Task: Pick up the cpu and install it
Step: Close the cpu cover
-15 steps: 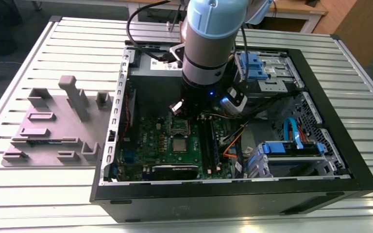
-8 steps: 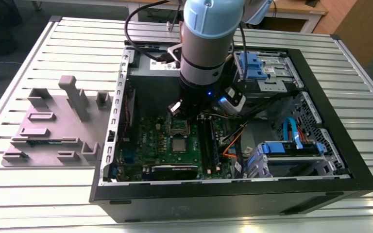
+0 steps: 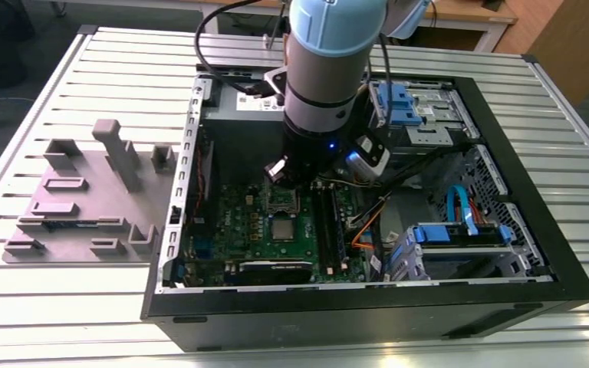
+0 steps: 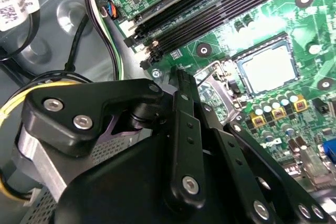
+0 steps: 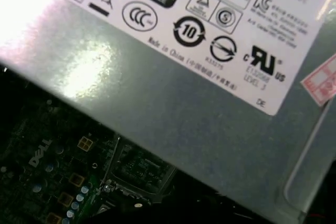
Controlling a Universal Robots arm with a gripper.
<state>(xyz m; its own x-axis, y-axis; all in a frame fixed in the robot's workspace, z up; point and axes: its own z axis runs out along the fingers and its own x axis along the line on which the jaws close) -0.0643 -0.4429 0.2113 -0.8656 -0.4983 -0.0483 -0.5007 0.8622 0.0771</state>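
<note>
Arm (image 3: 320, 69) stands near vertical, reaching down into the open computer case (image 3: 356, 314) over the motherboard (image 3: 243, 230). Pincer (image 4: 178, 77) state: closed, empty. The cpu (image 4: 268, 69) lies flat in the socket (image 4: 261, 44), near the pincer's tip and apart from it.

Here's the ribbed silver aluminium table (image 3: 90, 307) in the exterior view. Lying on its side on it is the open black metal computer case (image 3: 376, 322), covering the centre and the three o'clock side. At nine o'clock from the case, just beside its wall, sits a grey plastic fixture block with upright posts (image 3: 80, 207).
</note>
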